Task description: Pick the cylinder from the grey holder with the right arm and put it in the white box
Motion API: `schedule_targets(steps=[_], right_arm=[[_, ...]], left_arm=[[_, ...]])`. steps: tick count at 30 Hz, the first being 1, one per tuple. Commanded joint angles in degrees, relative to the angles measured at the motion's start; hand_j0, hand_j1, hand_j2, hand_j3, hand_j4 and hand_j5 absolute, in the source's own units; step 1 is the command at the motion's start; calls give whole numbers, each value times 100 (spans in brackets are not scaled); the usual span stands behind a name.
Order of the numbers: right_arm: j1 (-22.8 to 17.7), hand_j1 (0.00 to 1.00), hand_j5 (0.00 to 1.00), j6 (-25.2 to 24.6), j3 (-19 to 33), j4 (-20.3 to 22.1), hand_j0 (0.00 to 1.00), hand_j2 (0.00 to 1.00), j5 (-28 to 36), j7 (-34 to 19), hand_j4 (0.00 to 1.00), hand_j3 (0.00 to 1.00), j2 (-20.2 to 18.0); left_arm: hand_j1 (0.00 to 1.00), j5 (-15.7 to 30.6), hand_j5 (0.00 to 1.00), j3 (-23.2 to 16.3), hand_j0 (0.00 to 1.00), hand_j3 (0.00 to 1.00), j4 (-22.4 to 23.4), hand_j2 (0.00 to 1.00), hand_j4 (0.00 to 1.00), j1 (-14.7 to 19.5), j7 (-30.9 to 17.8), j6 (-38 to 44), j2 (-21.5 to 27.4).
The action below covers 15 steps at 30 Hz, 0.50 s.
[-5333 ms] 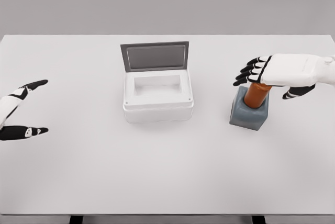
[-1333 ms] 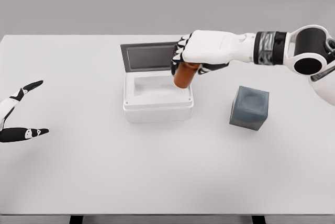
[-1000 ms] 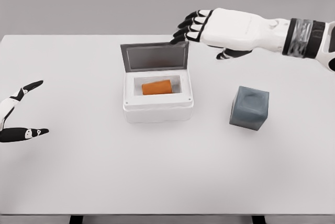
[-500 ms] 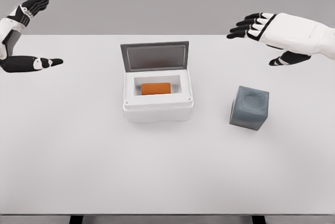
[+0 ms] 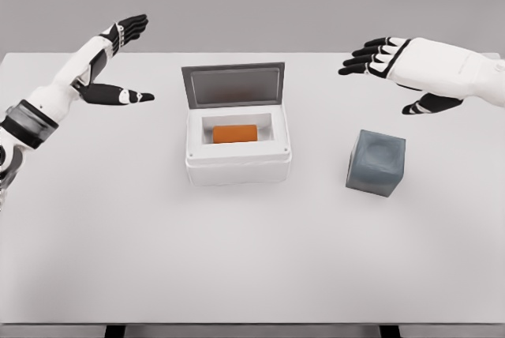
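Orange in colour, the cylinder point(image 5: 236, 133) lies on its side inside the white box point(image 5: 238, 158), with its long axis running left to right. It rests in the inner recess of the box, and no hand touches it.

The white box stands on the table point(image 5: 252, 259) slightly left of centre. Its grey lid point(image 5: 233, 85) is hinged at the far edge and stands raised, with the inner face turned toward the camera.

The grey holder point(image 5: 376, 163) stands on the table to the right of the white box, well apart from it. It is a rounded cube with a shallow round socket in its top face, and the socket holds nothing.

The right hand point(image 5: 396, 65) hovers above the far right part of the table, beyond the grey holder and to the right of the lid. Its black fingers point(image 5: 364, 50) are extended and point left; the thumb is spread downward. The hand is released and grasps nothing. Its white forearm leaves the picture at the right edge.

The left hand point(image 5: 112, 65) is raised over the far left part of the table, to the left of the lid and apart from it. Its fingers are spread, with the thumb pointing right toward the box. This hand is also released and grasps nothing. Its arm enters from the left edge.
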State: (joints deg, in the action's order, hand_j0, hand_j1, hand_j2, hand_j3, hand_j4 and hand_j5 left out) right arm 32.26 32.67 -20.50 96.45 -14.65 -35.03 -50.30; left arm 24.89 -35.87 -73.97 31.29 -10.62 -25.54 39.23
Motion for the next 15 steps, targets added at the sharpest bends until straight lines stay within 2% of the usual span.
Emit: schedule_targets(steps=[1, 6, 9, 15], right_arm=[[-9, 100, 100, -50, 2, 111, 100, 100, 33, 3, 100, 100, 3], [17, 100, 100, -68, 20, 137, 100, 100, 33, 3, 100, 100, -15], [0, 100, 100, -77, 20, 129, 100, 100, 33, 3, 100, 100, -6], [-9, 100, 100, -85, 11, 137, 100, 100, 33, 3, 100, 100, -50]], left_arm=[[100, 7, 100, -69, 100, 100, 286, 100, 100, 9, -291, 23, -223], [100, 25, 100, -367, 100, 100, 400, 100, 100, 299, -344, 23, -241], [100, 42, 100, -438, 100, 100, 646, 100, 100, 483, -748, 5, -407], [100, 51, 100, -491, 100, 100, 813, 100, 100, 536, -995, -3, -539]])
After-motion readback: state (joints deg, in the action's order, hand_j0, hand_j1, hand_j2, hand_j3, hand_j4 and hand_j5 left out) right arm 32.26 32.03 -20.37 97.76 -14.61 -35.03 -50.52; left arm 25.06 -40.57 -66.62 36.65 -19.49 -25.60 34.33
